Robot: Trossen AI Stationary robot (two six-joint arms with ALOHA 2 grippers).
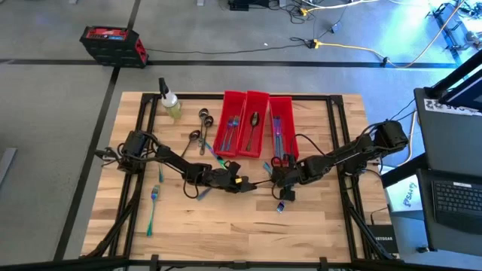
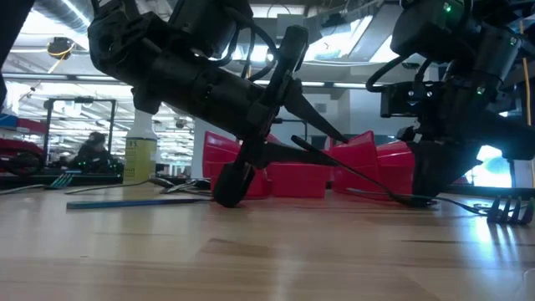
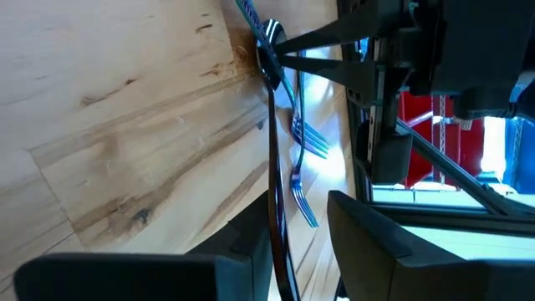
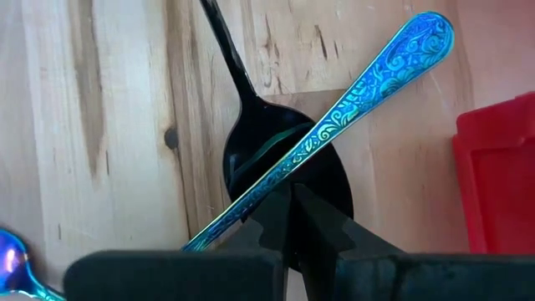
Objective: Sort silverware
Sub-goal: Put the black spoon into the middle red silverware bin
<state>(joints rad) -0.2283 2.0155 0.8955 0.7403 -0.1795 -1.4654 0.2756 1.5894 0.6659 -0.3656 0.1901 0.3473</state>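
Between the left gripper's (image 3: 276,251) jaws is the handle of a dark spoon (image 3: 272,167); the right gripper (image 4: 292,219) pinches a blue handle (image 4: 351,104). Some silverware (image 1: 239,132) fills the bins (image 1: 256,124); more lies loose outside.

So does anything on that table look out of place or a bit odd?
Yes. A small spray bottle stands at the table's far left corner among cutlery. Near the red bins, a blue patterned handle lies crossed over a dark spoon, right where the right gripper is.
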